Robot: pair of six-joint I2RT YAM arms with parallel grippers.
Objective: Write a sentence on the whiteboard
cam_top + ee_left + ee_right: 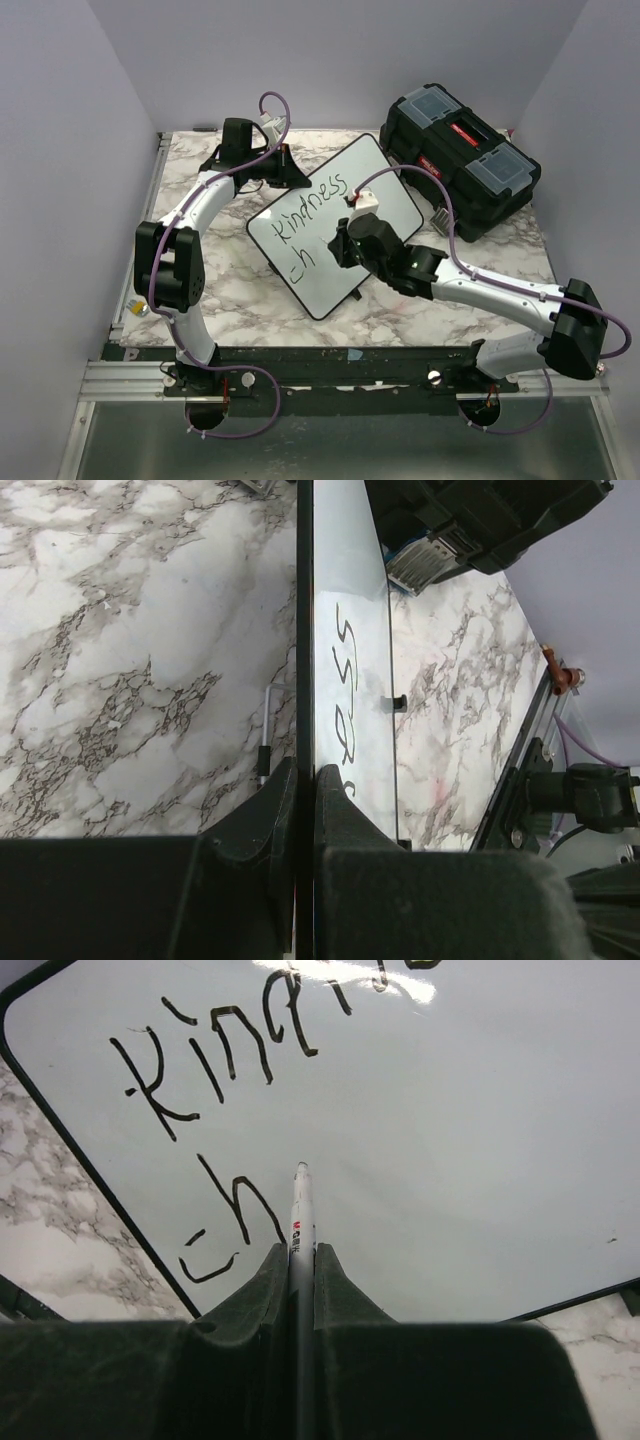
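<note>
Both of mine clenched: left end effector (305, 780) on whiteboard (392, 195) edge at eleven o'clock, right end effector (300, 1258) on marker (299, 1200) beside sentence (312, 208).

The top view looks down from above and behind over the whole tabletop (250, 295). Both wrist views sit close to the whiteboard (395, 200): left edge-on, right facing it.

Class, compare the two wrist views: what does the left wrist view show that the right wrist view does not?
Left wrist only: the toolbox, and the left gripper clamping the edge of the whiteboard. Right wrist only: the marker in the right gripper, its tip beside "ch". Both: whiteboard, lettering, marble table.
</note>
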